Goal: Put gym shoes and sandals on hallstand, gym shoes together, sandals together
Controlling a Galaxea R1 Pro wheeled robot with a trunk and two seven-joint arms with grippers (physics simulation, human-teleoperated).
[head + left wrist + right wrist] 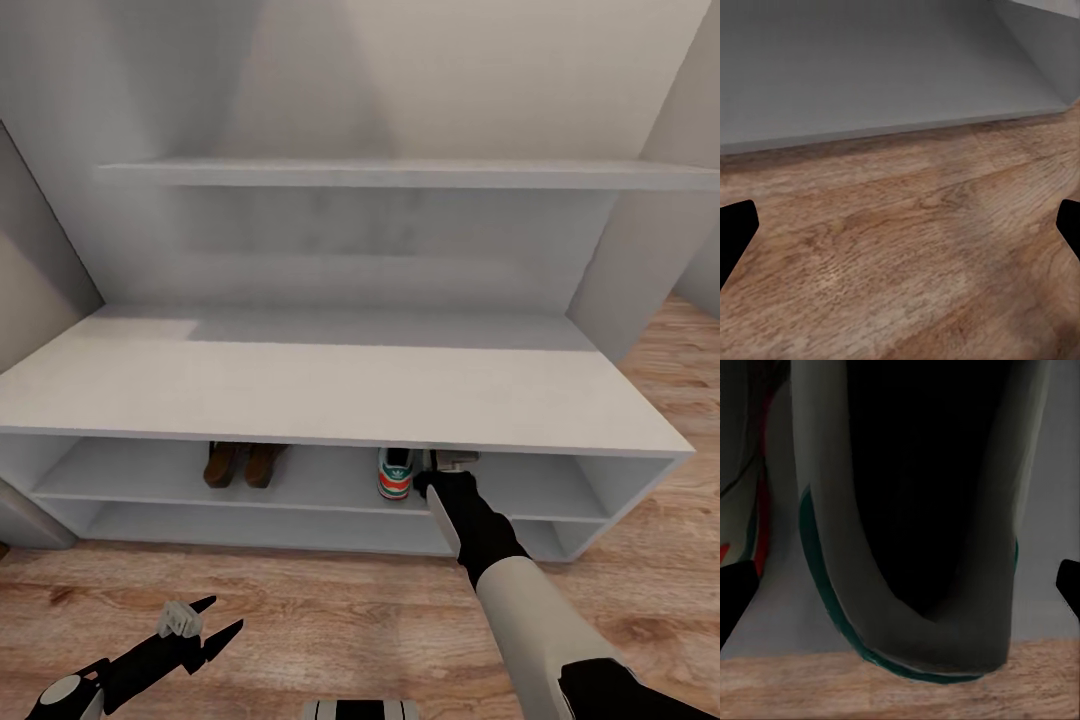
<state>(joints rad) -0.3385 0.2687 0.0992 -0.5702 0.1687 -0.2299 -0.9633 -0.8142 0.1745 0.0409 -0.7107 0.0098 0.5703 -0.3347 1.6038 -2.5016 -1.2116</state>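
Gym shoes, white lace-up sneakers with green stripes and red heel patches, are going onto the pale grey hallstand (330, 395): one (396, 474) stands heel-out on its upper open shelf, and the other (922, 547) looms before the right wrist camera, its dark opening and rounded, green-edged heel collar just past the shelf lip. The right gripper (447, 463) reaches under the bench top beside the standing shoe, evidently to seat the second against its mate; its fingertips sit spread wide in the wrist view, though whether they still touch the shoe I cannot tell. Dark reddish-brown leather sandals (240, 463) already sit paired further left on that shelf. The left gripper (205, 625) hovers spread and empty over the matte wood-grain corridor floor (330, 610).
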